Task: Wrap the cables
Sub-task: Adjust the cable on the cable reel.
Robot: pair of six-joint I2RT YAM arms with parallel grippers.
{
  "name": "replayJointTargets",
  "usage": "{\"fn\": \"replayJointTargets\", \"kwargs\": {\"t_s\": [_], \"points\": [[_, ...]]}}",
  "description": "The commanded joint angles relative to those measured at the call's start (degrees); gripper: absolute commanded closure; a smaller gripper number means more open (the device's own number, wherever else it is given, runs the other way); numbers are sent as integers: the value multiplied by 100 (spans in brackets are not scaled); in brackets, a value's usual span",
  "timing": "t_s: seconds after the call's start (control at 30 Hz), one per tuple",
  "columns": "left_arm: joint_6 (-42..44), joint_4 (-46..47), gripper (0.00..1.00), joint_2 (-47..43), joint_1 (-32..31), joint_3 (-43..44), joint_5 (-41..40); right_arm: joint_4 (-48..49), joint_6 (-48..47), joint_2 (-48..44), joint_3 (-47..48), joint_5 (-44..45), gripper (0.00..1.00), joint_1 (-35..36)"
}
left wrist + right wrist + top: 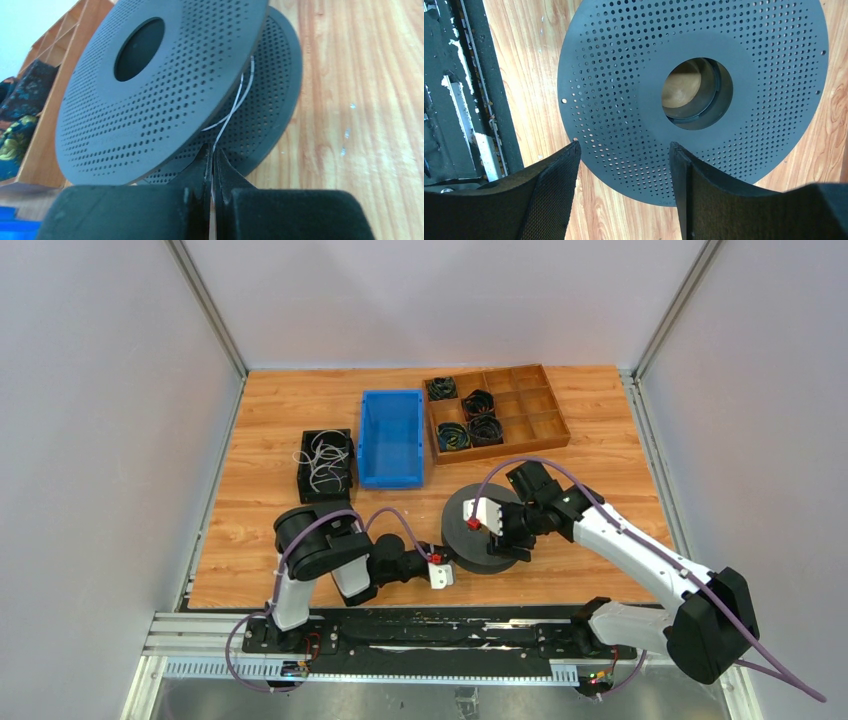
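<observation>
Winding at an early stage — only a strand or two on the reel [125,125]. Left gripper [212,151]: jaws together, clamped on the cable [234,107] running in between the flanges. Right gripper [624,150]: jaws apart over the top flange. More loose cables [325,462] lie in the black bin [322,493], unwound.
</observation>
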Motion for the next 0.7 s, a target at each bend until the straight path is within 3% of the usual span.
{"fn": "replayJointTargets", "kwargs": {"t_s": [0.0,0.4,0.67], "points": [[104,353,100,115,-176,157,-965,-47,75,-8,-127,-119,35,-58],[467,339,92,640,-615,521,-2607,45,130,-18,-236,-171,35,-57],[607,349,74,895,-676,670,-3020,77,131,-16,-285,-171,35,-60]]}}
